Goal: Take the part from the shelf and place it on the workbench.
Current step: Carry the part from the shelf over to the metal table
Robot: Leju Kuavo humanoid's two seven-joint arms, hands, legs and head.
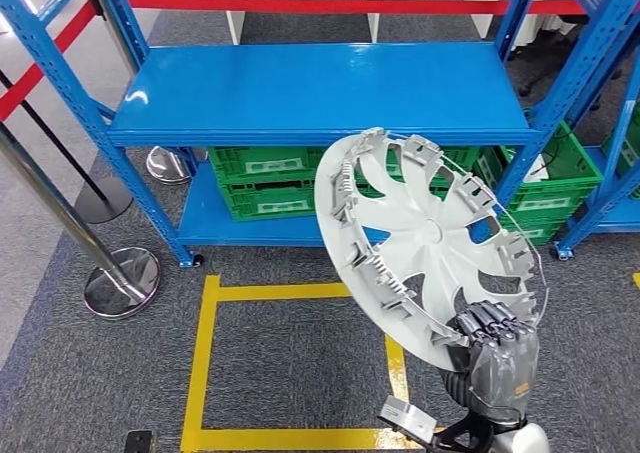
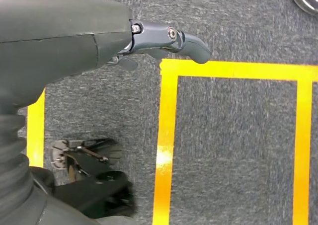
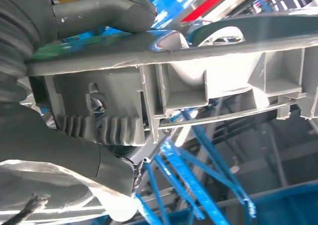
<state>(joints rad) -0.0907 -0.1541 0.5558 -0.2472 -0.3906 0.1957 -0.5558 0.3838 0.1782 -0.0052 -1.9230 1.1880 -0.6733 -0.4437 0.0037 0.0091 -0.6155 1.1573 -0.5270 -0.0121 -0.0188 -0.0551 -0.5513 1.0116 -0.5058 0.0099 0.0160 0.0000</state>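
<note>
The right hand (image 1: pixel 498 358) sits at about five o'clock in the head view, its dark fingers (image 1: pixel 490 323) curled over the lower rim of the part (image 1: pixel 423 238), a silver-white wheel cover with curved spokes and clips around its edge. The hand grips it firmly; in the right wrist view the thumb (image 3: pixel 101 9) lies over one face of the rim (image 3: pixel 180 71) and the fingers press from the other. The part is held in the air, tilted, in front of the blue shelf (image 1: pixel 317 93) and above the grey carpet (image 1: pixel 294 363).

The left hand (image 2: pixel 165 38) hangs over the carpet with fingers extended, holding nothing, near a yellow tape rectangle (image 2: pixel 167 135).

Green crates (image 1: pixel 264 178) sit on the lower shelf level, toward twelve o'clock from the part.
</note>
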